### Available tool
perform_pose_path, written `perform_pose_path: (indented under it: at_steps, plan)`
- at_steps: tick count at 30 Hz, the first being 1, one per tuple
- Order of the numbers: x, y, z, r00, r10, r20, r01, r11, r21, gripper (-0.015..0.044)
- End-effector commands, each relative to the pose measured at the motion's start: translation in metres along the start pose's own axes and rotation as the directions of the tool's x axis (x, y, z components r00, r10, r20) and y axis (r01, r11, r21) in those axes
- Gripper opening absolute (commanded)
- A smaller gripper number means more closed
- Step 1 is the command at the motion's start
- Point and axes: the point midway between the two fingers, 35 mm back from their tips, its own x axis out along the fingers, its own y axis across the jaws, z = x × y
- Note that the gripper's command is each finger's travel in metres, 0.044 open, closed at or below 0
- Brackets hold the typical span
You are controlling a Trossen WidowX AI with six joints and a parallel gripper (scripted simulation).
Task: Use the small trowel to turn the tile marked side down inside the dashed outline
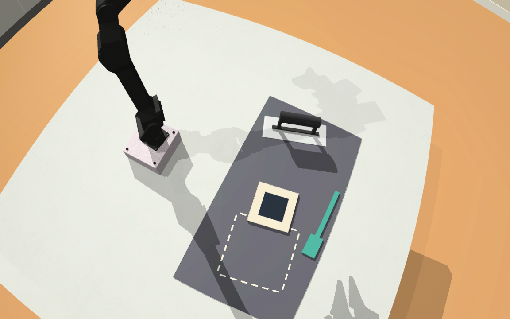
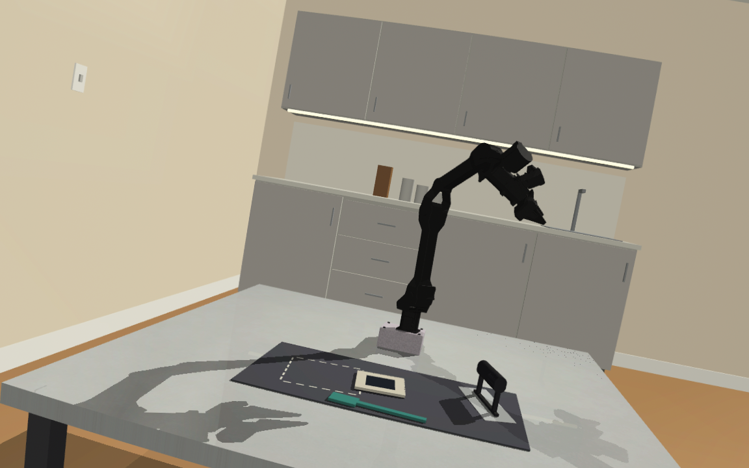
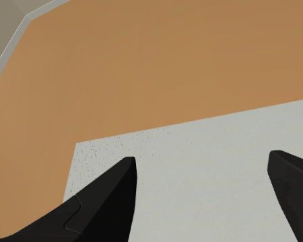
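The tile (image 1: 273, 207) (image 2: 380, 382) lies flat on the grey mat (image 1: 241, 174) (image 2: 418, 392), its cream border and dark square mark facing up. One end of it overlaps the edge of the dashed outline (image 1: 243, 282) (image 2: 285, 381); most of it lies outside. The small teal trowel (image 1: 312, 246) (image 2: 345, 399) lies flat near the mat's long edge, beside the tile and the outline, not touching the tile. My gripper (image 2: 543, 222) (image 3: 202, 163) is open and empty, high above the table and away from tile and trowel. It is out of view in the top view.
A larger trowel with a black raised handle (image 1: 300, 118) (image 2: 491, 375) and a pale flat plate stands at the other end of the mat. The arm's block base (image 1: 169, 144) (image 2: 399, 340) sits beside the mat. The wrist view shows a table corner and the floor.
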Motion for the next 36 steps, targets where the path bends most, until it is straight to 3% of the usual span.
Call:
perform_pose_path:
  at_steps: [1,20,36]
  plan:
    - [0.017,-0.048,-0.007,0.994,-0.087,-0.068,0.095,0.988,0.125,0.027]
    - [0.058,-0.218,-0.078,0.855,-0.331,-0.399,0.499,0.732,0.463,0.027]
    - [0.064,-0.333,-0.184,0.611,-0.376,-0.697,0.79,0.351,0.503,0.027]
